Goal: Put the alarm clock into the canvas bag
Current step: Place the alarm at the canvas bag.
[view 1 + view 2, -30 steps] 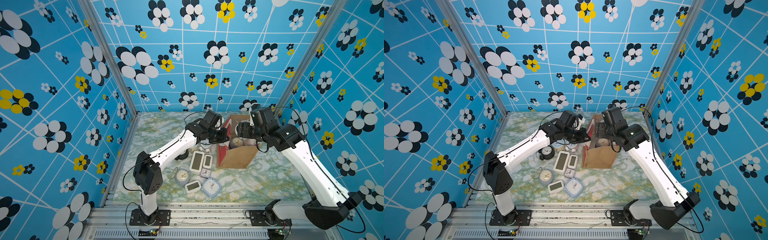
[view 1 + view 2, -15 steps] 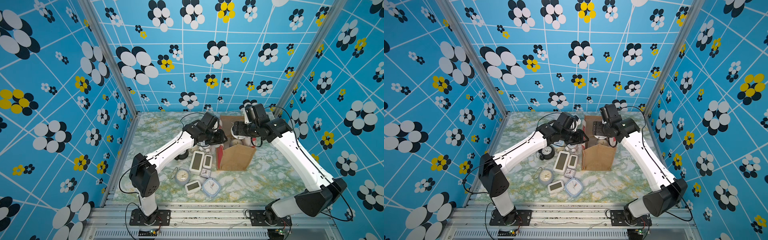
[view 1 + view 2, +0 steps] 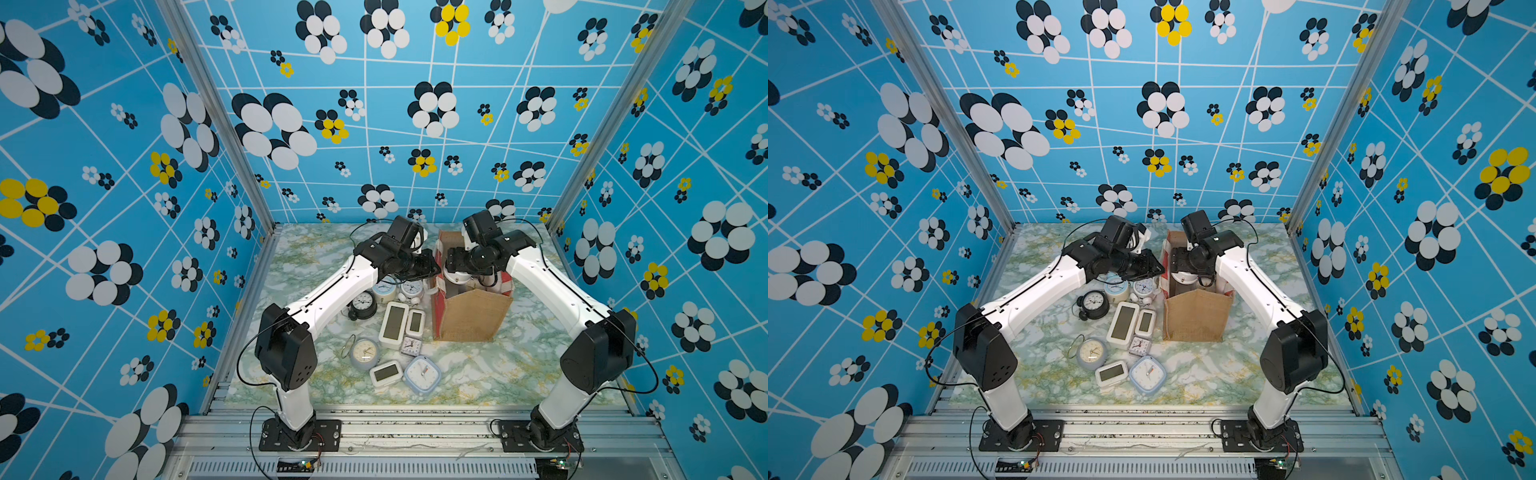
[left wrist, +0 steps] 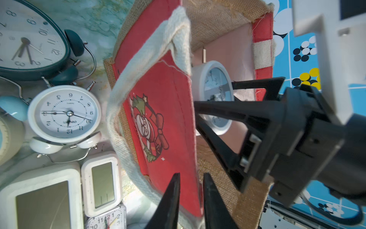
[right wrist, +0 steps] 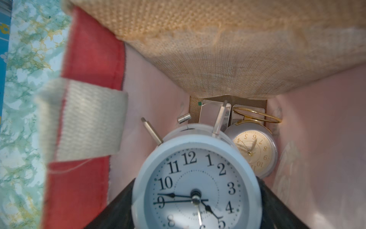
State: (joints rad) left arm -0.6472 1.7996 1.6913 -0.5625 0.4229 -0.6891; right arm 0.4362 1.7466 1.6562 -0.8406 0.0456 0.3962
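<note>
The canvas bag (image 3: 471, 316) (image 3: 1196, 316) stands upright right of centre, tan burlap in front, red side panel (image 4: 162, 99) towards the left arm. My right gripper (image 3: 465, 266) (image 3: 1187, 266) reaches down into its mouth, shut on a white round alarm clock (image 5: 195, 178) (image 4: 214, 95); the black fingers (image 4: 237, 111) clasp its sides between the bag's walls. My left gripper (image 4: 191, 175) (image 3: 432, 266) is at the red panel's rim. Its fingers stand narrowly apart with the panel's edge between them; whether they pinch it does not show.
Inside the bag lies a gold-faced clock (image 5: 253, 152). Left of the bag several clocks crowd the marble table (image 3: 519, 374): a white twin-bell one (image 4: 65, 113), a dark green one (image 4: 29, 39), a black round one (image 3: 363, 304), white digital ones (image 3: 395, 324), a blue square one (image 3: 422, 374).
My right gripper has carried the white clock from above the bag's mouth down into the bag. The left gripper has stayed at the red panel's rim.
</note>
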